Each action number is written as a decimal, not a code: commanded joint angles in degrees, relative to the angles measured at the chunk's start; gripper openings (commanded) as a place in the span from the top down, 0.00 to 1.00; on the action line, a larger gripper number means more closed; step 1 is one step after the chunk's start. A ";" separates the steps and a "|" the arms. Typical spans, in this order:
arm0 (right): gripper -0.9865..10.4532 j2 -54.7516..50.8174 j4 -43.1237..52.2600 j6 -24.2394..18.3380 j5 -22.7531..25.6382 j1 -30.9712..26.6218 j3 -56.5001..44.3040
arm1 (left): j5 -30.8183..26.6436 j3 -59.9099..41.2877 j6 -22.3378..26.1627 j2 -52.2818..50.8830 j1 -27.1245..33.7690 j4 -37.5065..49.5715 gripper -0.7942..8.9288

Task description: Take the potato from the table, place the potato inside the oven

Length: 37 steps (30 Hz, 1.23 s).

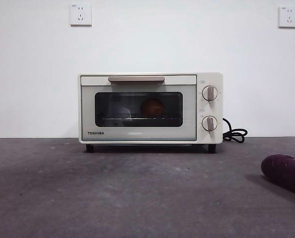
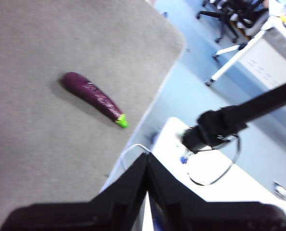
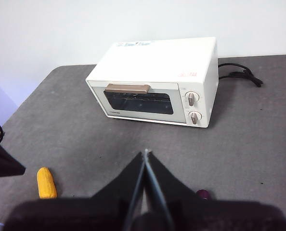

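Observation:
The cream-white Toshiba oven (image 1: 137, 130) stands at the back middle of the dark grey table (image 1: 137, 193) with its door closed. Behind the dark glass, the round orange-brown potato (image 1: 152, 107) rests on the rack inside. In the right wrist view the oven (image 3: 157, 62) lies well ahead of my right gripper (image 3: 145, 153), which is shut and empty, high above the table. My left gripper (image 2: 147, 156) is also shut and empty. It hangs over the table's edge, away from the oven.
A dark purple eggplant (image 1: 285, 173) lies at the right front of the table and also shows as the eggplant (image 2: 92, 97) near the table edge. A yellow corn cob (image 3: 46, 183) lies to the oven's front left. The oven's black cord (image 1: 235, 134) trails at its right.

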 commanded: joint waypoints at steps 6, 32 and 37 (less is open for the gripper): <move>0.91 0.04 -1.20 0.22 0.07 0.04 -0.33 | -16.90 -0.04 24.76 0.44 4.50 1.11 0.92; 0.91 0.04 -1.20 0.22 0.07 0.04 -0.33 | -14.91 -34.71 24.57 -26.14 51.21 30.03 0.92; 0.91 0.07 -1.20 0.22 0.07 0.04 -0.33 | -14.88 -48.02 22.60 -30.34 50.80 42.32 0.92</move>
